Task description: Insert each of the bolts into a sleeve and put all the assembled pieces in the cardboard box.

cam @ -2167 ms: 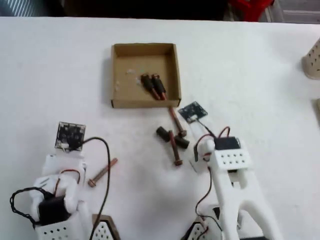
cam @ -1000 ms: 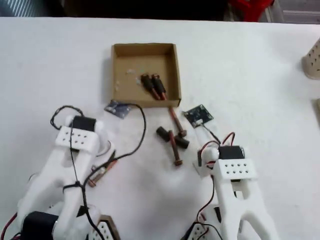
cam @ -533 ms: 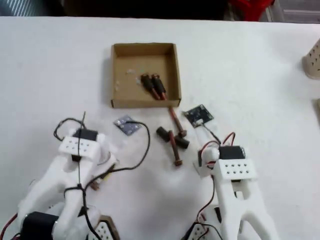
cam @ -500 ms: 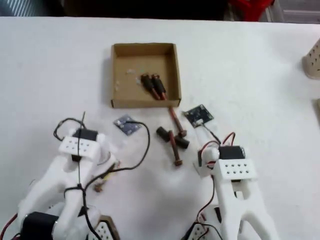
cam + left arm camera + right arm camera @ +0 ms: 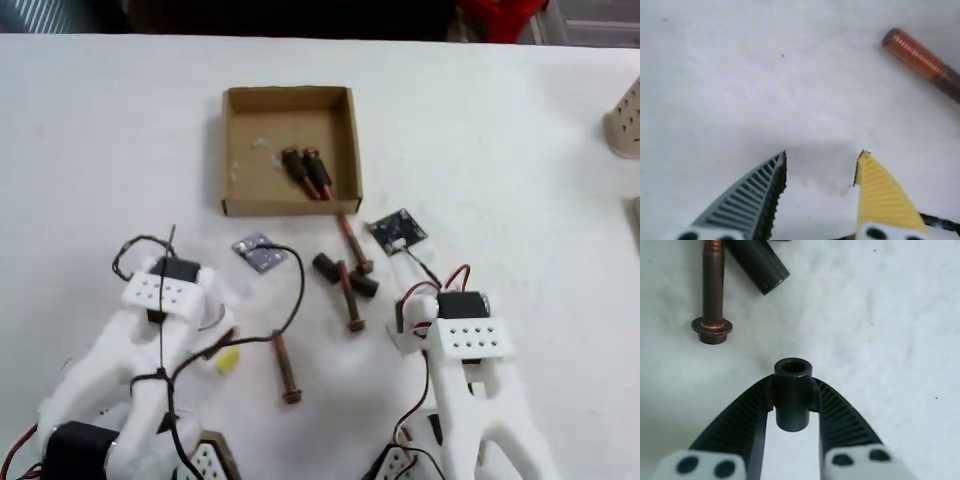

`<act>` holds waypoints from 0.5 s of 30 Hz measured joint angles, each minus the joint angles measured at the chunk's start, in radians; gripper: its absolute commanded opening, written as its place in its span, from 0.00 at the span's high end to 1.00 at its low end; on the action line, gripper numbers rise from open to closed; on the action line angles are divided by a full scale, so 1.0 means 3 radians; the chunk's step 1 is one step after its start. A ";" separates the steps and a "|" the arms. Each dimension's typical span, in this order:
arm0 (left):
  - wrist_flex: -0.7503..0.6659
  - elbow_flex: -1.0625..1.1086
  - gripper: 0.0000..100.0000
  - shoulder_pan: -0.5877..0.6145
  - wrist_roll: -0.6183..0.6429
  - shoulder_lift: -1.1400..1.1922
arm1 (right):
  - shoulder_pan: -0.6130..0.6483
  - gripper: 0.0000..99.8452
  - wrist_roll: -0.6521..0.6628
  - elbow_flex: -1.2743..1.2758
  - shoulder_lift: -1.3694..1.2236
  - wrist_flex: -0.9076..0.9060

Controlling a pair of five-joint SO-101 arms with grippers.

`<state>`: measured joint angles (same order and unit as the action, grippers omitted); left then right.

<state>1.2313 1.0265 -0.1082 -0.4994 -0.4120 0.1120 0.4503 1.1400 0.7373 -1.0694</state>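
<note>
The cardboard box [image 5: 290, 150] sits at the back with two assembled pieces [image 5: 307, 172] in it. In front of it lie two copper bolts [image 5: 347, 297] and two black sleeves [image 5: 327, 267]. A third bolt [image 5: 283, 365] lies loose beside my left gripper [image 5: 224, 355]. Its threaded end [image 5: 920, 60] shows beyond my left gripper [image 5: 822, 154], which is open with nothing between the grey and yellow fingers. My right gripper [image 5: 792, 382] is shut on a black sleeve [image 5: 792, 395], held just above the table. A bolt [image 5: 712, 290] and another sleeve [image 5: 757, 267] lie ahead of it.
The right arm [image 5: 460, 350] stands to the right of the loose bolts and sleeves. A beige perforated object [image 5: 625, 120] is at the table's right edge. White tabletop [image 5: 500, 150] spreads around the box.
The left arm swung in over the loose bolt, and its gripper now stands open. The bolt has slid right and turned, lying free beside the gripper. The right arm has barely moved.
</note>
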 measured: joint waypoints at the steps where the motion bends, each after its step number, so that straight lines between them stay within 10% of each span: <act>1: 0.0010 -0.0031 0.75 -0.0051 0.0000 0.0000 | 0.0000 0.98 0.0000 0.0000 0.0000 0.0000; 15: 0.0020 -0.0225 0.73 -0.0849 -0.0174 -0.0409 | -0.1033 0.98 0.0000 0.0005 0.0031 0.0240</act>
<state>1.2375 0.9590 -0.3629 -0.5516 -0.5347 -0.1979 0.4503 1.1416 0.7465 -0.9973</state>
